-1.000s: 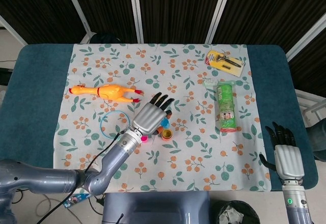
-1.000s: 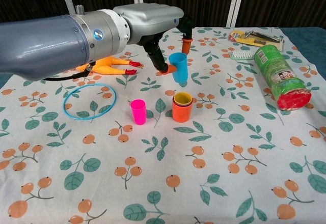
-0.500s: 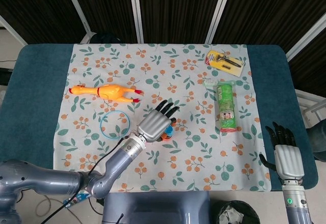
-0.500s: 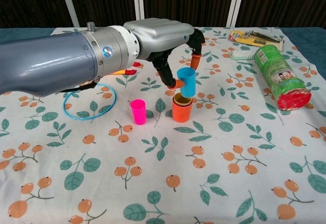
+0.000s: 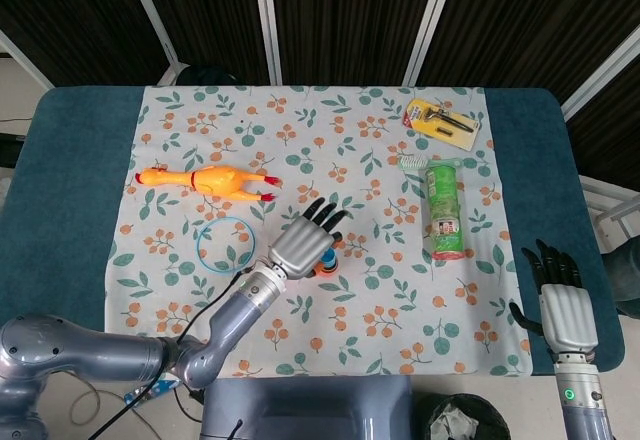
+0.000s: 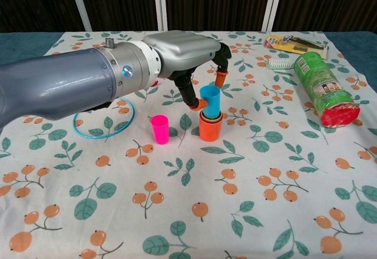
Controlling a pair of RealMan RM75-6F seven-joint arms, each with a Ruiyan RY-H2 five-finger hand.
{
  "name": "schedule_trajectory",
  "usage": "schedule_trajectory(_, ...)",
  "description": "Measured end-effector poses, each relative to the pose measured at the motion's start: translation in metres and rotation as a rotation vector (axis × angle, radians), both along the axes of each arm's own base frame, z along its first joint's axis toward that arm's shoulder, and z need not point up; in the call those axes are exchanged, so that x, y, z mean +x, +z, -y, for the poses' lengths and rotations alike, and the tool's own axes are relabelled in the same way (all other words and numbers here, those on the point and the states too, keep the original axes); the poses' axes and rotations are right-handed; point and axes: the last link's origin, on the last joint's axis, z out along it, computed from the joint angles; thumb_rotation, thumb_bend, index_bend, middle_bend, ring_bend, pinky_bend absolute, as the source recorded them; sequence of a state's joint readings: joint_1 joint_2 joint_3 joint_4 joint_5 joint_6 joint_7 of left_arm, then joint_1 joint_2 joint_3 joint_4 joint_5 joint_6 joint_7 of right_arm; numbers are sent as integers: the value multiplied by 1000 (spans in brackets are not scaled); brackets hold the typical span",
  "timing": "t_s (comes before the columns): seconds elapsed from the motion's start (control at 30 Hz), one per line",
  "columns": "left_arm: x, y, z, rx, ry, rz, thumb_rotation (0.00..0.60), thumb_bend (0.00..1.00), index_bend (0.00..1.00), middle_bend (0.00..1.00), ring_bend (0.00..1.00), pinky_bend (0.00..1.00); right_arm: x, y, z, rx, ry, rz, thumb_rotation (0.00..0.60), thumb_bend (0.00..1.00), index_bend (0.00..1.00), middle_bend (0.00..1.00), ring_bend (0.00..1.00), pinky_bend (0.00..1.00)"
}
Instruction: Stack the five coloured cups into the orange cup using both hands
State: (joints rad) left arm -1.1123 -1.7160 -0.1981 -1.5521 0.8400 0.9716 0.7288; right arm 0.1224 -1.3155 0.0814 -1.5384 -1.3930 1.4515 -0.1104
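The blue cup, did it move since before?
Yes. The blue cup, held by the left hand, came down toward the orange cup and is now just at the mouth of its stack.

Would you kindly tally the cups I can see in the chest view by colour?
blue cup: 1
yellow cup: 1
orange cup: 1
pink cup: 1
Total: 4

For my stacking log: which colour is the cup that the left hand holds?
Blue cup, in the left hand; clearest in the chest view.
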Motion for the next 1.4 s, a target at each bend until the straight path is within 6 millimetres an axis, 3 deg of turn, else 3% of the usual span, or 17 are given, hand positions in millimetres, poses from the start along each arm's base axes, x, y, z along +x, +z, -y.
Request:
schedule_trajectory(0.13,-1,-3,1,-13,-2,-12,600,167,234,65,0,0,0,0,0,-2,0,0,600,336,126,0,0,77)
schedule_trajectory(0.27,-4,-3,1,-8,-27,-57,600,136,164,48,0,0,0,1,0,-6,3,3,600,336,126,0,0,77)
schedule_trajectory(0.63,-17,25,-2,37,-36,-53,600,136,288,46,0,0,2,1,-1,-5,6,6,600,336,126,0,0,77)
schedule_trajectory(0.73,-27,37,1,42,-30,-35,600,136,302,46,0,0,2,1,-1,-6,8,4,600,336,126,0,0,77)
schedule_trajectory(0.97,-76,62,5,29,66,-26,600,137,324,46,0,0,3,-1,-1,-1,4,4,600,336,126,0,0,77)
schedule_trajectory(1.27,-117,57,9,-48,109,-59,600,137,334,50,0,0,1,-2,-1,2,-5,1,600,336,126,0,0,77)
schedule_trajectory(1.4,-120,48,9,-69,94,-53,600,140,354,56,0,0,0,-2,0,-2,-11,-2,600,336,126,0,0,77)
